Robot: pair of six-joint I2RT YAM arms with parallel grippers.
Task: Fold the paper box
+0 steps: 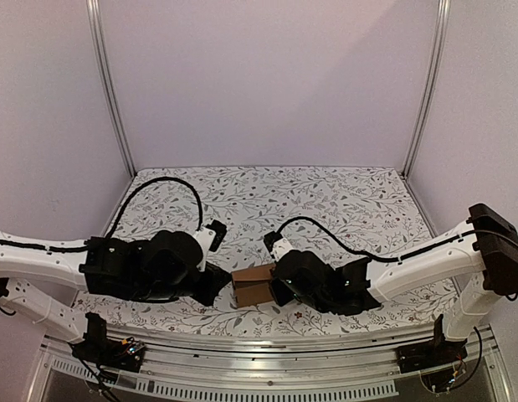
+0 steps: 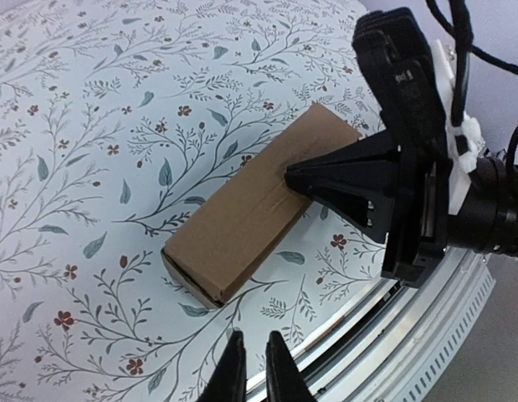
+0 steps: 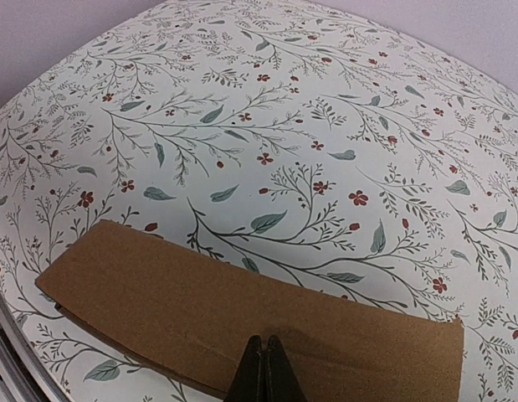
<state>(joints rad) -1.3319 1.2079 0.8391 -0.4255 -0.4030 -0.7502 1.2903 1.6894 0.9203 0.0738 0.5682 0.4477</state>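
Right jaws pressed together, touching closed paper box [image 2: 242,219] (contents hidden), left jaws slightly parted, empty

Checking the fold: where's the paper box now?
Top view: the paper box lies by the near edge of the table, centred between the left gripper and the right gripper.
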